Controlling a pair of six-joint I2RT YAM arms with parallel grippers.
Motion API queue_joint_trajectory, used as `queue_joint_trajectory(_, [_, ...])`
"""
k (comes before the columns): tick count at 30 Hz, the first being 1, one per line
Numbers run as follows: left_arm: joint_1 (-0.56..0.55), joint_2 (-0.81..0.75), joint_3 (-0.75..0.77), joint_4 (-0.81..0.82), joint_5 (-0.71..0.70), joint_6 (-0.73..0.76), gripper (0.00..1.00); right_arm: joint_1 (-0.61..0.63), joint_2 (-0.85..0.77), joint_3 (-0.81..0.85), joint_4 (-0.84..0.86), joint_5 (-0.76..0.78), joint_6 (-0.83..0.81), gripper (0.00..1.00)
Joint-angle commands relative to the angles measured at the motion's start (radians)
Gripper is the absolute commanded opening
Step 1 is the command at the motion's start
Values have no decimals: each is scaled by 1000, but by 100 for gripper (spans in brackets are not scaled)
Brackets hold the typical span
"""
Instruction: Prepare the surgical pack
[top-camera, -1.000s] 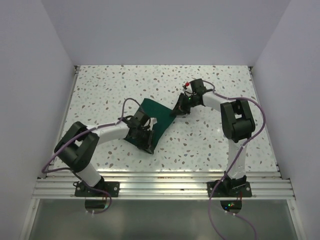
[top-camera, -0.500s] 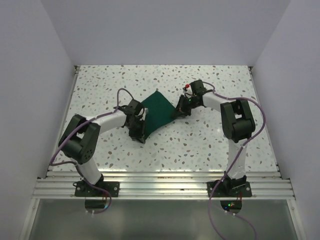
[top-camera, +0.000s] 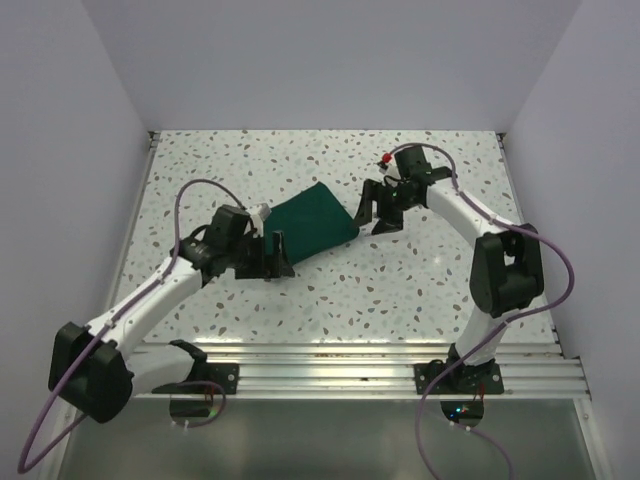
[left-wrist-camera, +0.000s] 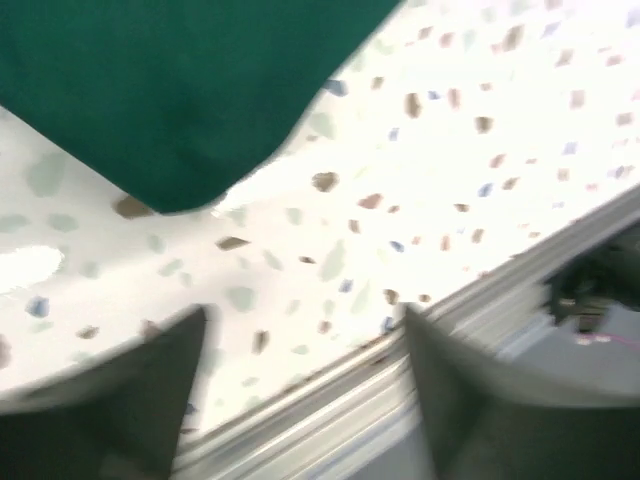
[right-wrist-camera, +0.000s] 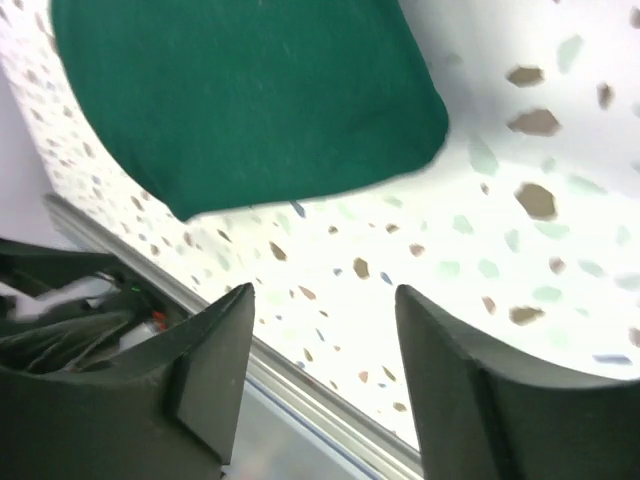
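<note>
Now both claws have let go, and that is the change that matters. A second ago the left claw (top-camera: 272, 260) was pinched on the near-left edge of the drape (top-camera: 312, 222), carrying it across. It has since drawn back and sits just off the drape's near-left corner. Its jaws are well apart with nothing in them, and its wrist view shows only speckled tabletop (top-camera: 420, 280) between them, with the cloth's rounded corner lying beyond.

The drape itself has gone from a skewed, lifted shape to a tidy folded oblong. It lies flat on the tabletop between the two claws, touching neither.

Just off the drape's far-right end, the right claw (top-camera: 376, 215) was clamped on that edge a second ago. It too has sprung wide and holds nothing, and its own camera sees the cloth lying clear ahead of the jaws.

I judge this fold finished and set down, so the next move probably calls for a fresh grasp on the cloth.

By count there is one drape and two claws, both empty. No other piece of the pack shows in any view, and I cannot tell whether anything lies inside the fold
</note>
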Motion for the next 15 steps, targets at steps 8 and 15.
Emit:
queue_joint_trajectory(8, [7, -210, -192, 298, 162, -231, 100, 65, -90, -41, -158, 219, -163, 99])
queue_joint_trajectory(15, [7, -249, -224, 438, 142, -314, 100, 91, -185, -159, -2, 131, -149, 99])
